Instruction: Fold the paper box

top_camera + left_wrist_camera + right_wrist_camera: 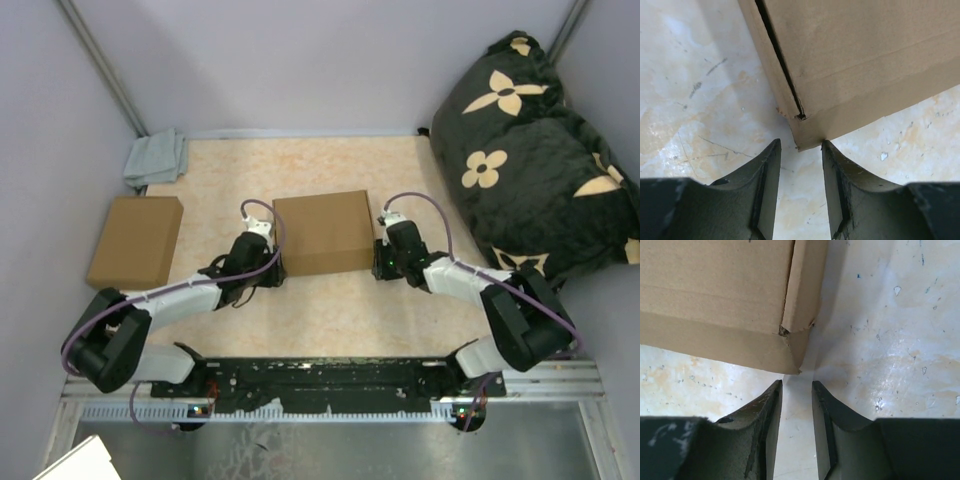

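The paper box (323,232) is a closed, shallow brown cardboard mailer lying flat mid-table. My left gripper (274,266) is at its near left corner. In the left wrist view the gripper (801,145) is open and empty, and the corner of the box (865,60), with a dark slit along its side, reaches just to the fingertips. My right gripper (380,262) is at the near right corner. In the right wrist view that gripper (797,384) is open a little with nothing between the jaws, and the box corner (715,290) sits just beyond the tips.
A second closed brown box (135,240) lies at the left. A grey cloth (157,157) is at the back left corner. A large black cushion with tan flowers (530,150) fills the right side. Grey walls enclose the table.
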Controlling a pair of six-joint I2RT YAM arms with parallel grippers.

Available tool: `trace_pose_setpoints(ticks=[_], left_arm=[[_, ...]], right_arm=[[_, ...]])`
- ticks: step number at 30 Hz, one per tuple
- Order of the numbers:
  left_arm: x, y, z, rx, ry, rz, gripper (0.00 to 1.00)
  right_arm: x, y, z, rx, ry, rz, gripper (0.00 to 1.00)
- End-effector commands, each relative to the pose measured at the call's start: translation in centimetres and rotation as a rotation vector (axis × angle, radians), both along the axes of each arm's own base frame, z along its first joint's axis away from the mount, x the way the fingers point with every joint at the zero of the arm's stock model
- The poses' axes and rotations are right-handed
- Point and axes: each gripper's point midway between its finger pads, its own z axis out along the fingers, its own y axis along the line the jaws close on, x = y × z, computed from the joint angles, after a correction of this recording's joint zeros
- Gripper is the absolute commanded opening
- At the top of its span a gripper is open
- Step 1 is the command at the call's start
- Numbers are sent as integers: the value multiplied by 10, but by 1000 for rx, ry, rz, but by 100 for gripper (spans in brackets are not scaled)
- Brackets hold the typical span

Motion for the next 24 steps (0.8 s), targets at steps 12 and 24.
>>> trace_pose_setpoints(ticks=[12, 24], left_arm=[[-12, 0, 58, -92, -95, -27, 12], [-25, -29, 33, -112, 21, -193, 0]], right_arm=[[29, 52, 154, 244, -255, 152, 8], [216, 154, 138, 199, -299, 232, 15]])
